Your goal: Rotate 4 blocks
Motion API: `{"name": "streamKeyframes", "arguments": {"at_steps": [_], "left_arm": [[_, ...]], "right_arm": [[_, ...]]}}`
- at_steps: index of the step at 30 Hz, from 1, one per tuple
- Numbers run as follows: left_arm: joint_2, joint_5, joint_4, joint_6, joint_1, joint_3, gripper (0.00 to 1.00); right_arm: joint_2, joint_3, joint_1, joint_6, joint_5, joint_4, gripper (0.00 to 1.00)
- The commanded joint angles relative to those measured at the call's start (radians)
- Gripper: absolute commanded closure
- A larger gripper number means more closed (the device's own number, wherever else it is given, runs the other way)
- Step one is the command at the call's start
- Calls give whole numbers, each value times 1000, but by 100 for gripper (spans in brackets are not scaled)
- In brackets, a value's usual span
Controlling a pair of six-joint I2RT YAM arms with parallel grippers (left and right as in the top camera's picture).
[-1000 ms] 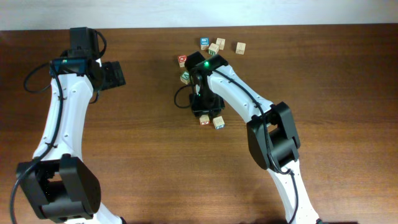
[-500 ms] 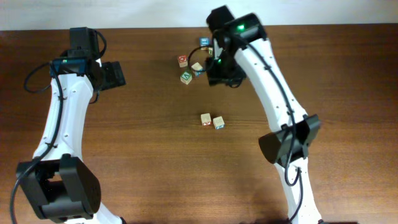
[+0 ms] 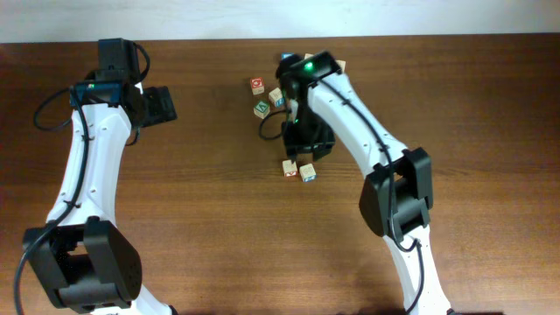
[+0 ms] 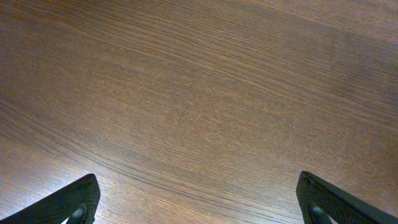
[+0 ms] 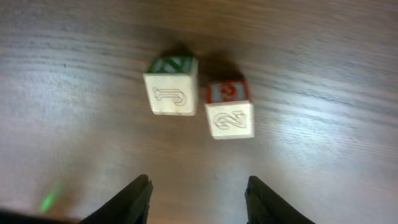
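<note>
Dark wooden desk (image 3: 201, 219): the right tool (image 5: 198, 199) has swung back from the far cluster and hovers open, empty, above two blocks (image 5: 171, 93) side by side mid-desk. Several other cubes (image 3: 262, 108) lie beyond. The left tool (image 4: 199, 202) gapes wide, empty.

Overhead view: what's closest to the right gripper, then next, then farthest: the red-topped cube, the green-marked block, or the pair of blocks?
1. The pair of blocks, just below the right gripper.
2. The green-marked block, up and left.
3. The red-topped cube, farthest, top left of the group.
</note>
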Motion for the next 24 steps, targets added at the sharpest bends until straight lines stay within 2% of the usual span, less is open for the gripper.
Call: {"name": "streamKeyframes", "arguments": {"at_steps": [1, 9, 22, 24], "left_arm": [[5, -3, 1, -13, 1, 17, 1], [5, -3, 1, -13, 1, 17, 1], [5, -3, 1, -13, 0, 16, 1], [5, -3, 1, -13, 0, 16, 1]], "right_arm": [[-17, -61, 51, 12, -8, 42, 50], [-17, -83, 148, -80, 7, 205, 51], [48, -119, 162, -79, 42, 230, 52], [48, -134, 158, -50, 113, 233, 58]]}}
